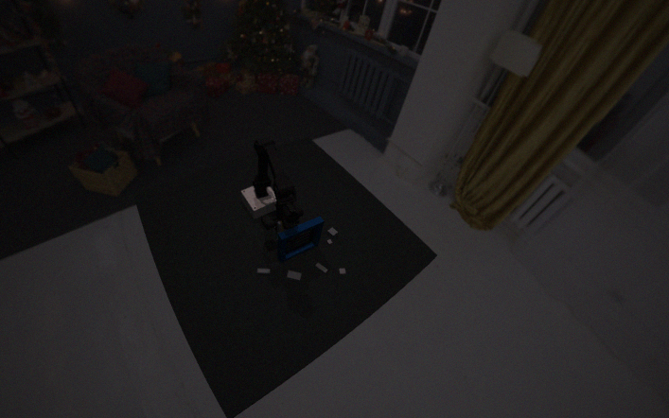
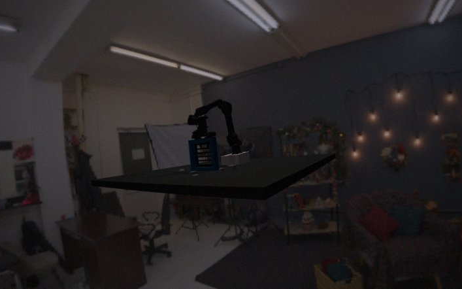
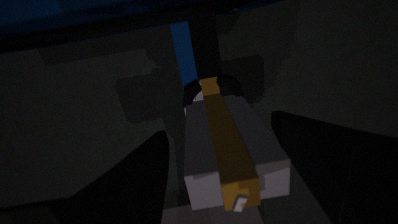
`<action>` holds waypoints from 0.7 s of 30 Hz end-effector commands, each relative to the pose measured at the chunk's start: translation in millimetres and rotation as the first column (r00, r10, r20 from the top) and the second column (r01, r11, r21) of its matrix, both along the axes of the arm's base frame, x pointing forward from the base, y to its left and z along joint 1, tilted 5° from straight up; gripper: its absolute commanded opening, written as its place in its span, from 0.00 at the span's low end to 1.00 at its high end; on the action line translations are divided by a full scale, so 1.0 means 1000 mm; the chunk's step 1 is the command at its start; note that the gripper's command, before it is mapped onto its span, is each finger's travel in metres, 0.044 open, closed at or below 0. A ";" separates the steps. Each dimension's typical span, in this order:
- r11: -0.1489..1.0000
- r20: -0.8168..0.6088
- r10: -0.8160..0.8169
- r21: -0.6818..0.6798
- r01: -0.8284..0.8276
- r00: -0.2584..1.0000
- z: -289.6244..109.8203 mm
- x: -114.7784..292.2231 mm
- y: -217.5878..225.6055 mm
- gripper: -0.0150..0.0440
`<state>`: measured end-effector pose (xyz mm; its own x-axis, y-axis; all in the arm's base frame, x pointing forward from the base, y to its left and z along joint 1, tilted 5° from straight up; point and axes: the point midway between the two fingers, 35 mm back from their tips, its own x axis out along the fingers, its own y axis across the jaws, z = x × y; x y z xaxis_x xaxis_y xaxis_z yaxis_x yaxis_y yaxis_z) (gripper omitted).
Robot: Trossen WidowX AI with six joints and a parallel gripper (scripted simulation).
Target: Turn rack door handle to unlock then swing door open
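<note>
The rack's blue frame (image 1: pixel 300 226) (image 2: pixel 214 154) stands upright on the dark table (image 1: pixel 326 322) (image 2: pixel 153 181). Its edge (image 3: pixel 75 15) crosses the top of the wrist view. The handle (image 3: pixel 232 150) is a pale grey block with an orange stripe, standing off the frame on the arm's side; a black bar and a blue strip run from the frame towards it. My gripper (image 3: pixel 218 128) (image 2: pixel 204 135) is open, with one black finger on each side of the handle and gaps showing on both sides. The door's angle is too dark to tell.
Several small pale pieces lie on the table around the rack, such as one flat piece (image 1: pixel 293 275) and another piece (image 1: pixel 332 231). The arm's pale base (image 1: pixel 255 204) (image 2: pixel 240 157) stands behind the rack.
</note>
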<state>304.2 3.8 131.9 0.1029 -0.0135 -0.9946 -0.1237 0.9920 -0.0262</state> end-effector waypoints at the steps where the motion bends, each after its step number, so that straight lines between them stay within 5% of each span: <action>1: 1.000 0.001 0.004 -0.005 -0.004 1.000 -0.003 0.000 -0.001 0.71; 6: 1.000 0.001 0.004 -0.005 -0.004 1.000 -0.003 0.000 -0.001 0.48; 21: 1.000 0.001 0.004 -0.005 -0.004 1.000 -0.003 0.000 -0.001 0.31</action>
